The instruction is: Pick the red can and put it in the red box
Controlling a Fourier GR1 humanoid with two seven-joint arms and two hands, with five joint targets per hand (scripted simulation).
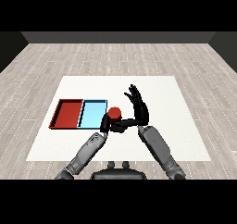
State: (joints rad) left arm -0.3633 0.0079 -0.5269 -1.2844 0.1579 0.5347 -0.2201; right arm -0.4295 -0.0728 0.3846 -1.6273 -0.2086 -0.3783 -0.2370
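Both grey forearms come in from the near edge of the white table [185,126], the left one from about seven o'clock and the right from about five o'clock. At the end of the left forearm the left hand [107,124] is curled round the red can [114,112], which stands upright just beside the near right corner of the light blue tray [92,108]. I cannot tell whether the can rests on the table or is lifted slightly off it. The right hand [139,106] is released, its fingers straight and fanned toward twelve o'clock, holding nothing. Its thumb reaches toward nine o'clock, very near the can and the left hand; whether they touch is unclear.

The red tray [67,113] lies at nine o'clock from the can, beyond the blue tray. As I judge it, the main risk is the crossing: the can must pass over the whole blue tray, and carried too low it could catch a rim or land in the wrong tray. The right hand's closeness could also nudge the can as the left moves off.
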